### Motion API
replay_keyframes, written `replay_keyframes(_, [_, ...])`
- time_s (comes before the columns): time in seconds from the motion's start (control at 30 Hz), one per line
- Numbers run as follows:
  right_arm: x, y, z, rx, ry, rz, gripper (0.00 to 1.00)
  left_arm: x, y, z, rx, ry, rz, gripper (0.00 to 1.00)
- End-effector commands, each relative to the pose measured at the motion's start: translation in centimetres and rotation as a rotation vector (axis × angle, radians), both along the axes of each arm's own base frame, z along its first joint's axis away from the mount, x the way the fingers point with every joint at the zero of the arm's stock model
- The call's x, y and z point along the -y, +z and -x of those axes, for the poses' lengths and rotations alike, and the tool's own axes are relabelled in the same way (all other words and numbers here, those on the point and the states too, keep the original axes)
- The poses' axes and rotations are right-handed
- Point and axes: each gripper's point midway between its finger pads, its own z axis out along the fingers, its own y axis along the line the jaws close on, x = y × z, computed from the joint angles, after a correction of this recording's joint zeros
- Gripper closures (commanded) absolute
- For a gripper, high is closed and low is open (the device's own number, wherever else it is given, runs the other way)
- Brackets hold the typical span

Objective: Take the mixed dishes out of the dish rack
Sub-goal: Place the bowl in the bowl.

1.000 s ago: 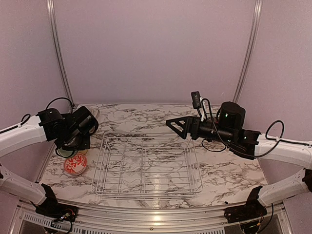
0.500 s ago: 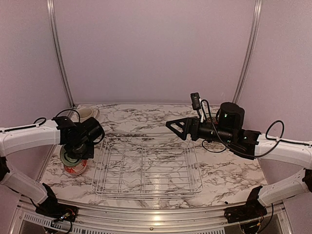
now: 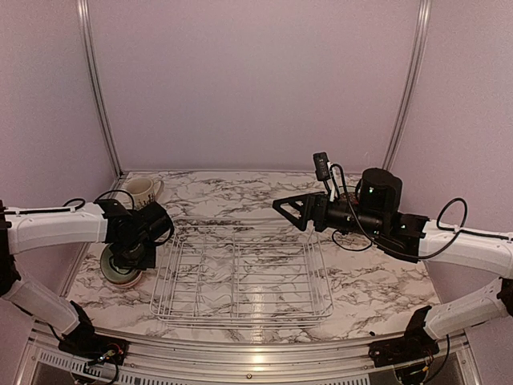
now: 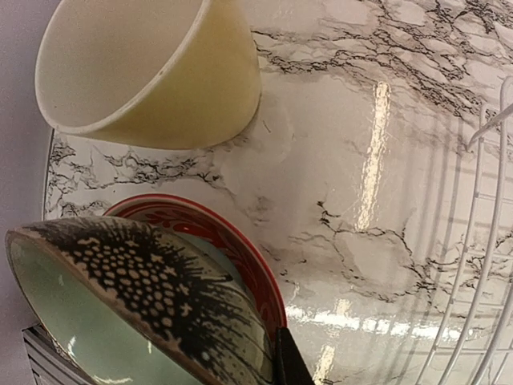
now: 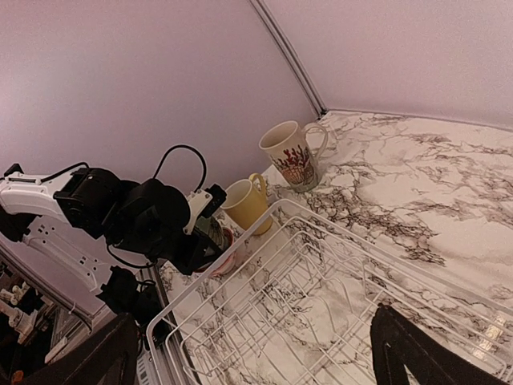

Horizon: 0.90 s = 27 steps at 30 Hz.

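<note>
Left gripper (image 3: 128, 255) is clamping shut on the pale green bowl (image 4: 120, 321), holding it over the red-rimmed bowl (image 4: 240, 257) just left of the dish rack (image 3: 240, 273). It's worth centring it and easing down before releasing so it's nesting, not tipping. Right gripper (image 3: 292, 210) is hanging wide open, empty, over the rack's far right corner

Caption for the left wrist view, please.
Pale green bowl gripped over the red-rimmed dish, yellow cup behind, dish rack at right.

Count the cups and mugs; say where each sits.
2: patterned mug near the table's far-left corner; yellow cup just nearer, beside the dish rack. The left arm may hide others.
</note>
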Motion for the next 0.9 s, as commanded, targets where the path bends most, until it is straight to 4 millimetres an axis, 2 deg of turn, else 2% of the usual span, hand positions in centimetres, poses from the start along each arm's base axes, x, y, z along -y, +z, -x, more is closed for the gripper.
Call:
replay_keyframes(0.0, [0.34, 2.14, -0.19, 0.032, -0.016, -0.026, 0.02, -0.62, -0.41, -0.28, 0.01, 0.016, -0.034, 1.0])
replay_keyframes(0.2, [0.41, 1.94, -0.2, 0.029, -0.019, -0.021, 0.02, -0.91, -1.08, -0.1, -0.006, 0.02, -0.05, 1.0])
replay_keyframes(0.33, [0.44, 1.81, -0.21, 0.028, -0.022, -0.019, 0.02, -1.03, -1.36, -0.03, -0.015, 0.022, -0.058, 0.96])
replay_keyframes(0.77, [0.62, 1.93, -0.1, 0.03, -0.024, -0.023, 0.02, -0.84, -0.87, 0.1, -0.021, 0.011, -0.045, 0.82])
replay_keyframes(0.87, [0.66, 1.94, -0.08, 0.031, -0.025, -0.022, 0.02, -0.77, -0.67, 0.16, -0.021, 0.009, -0.038, 0.82])
